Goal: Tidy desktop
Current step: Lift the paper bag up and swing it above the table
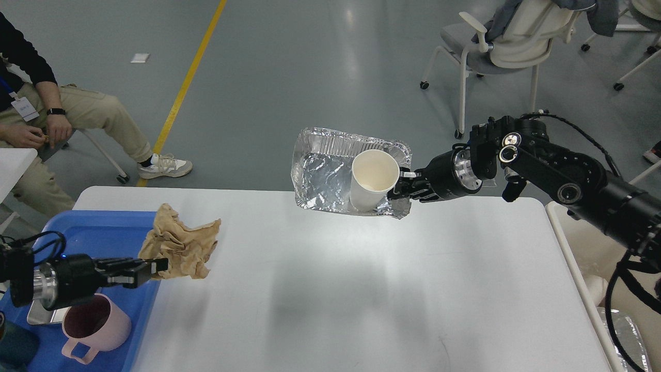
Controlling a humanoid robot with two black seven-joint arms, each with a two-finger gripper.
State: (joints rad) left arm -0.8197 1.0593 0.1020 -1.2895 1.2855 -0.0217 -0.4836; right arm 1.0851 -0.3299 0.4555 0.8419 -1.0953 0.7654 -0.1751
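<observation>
Held a crumpled brown paper (181,248) clear of the white worktop (361,289) at its left end, over the edge of the blue tray (103,227), left jaws closed narrowly on one fold, likely to carry it off as rubbish. Gripped the near right rim of a foil tray (323,175) in the closed right jaws, raised above the worktop's far edge and kept about level, probably to stop the paper cup (373,178) standing inside from tipping.
</observation>
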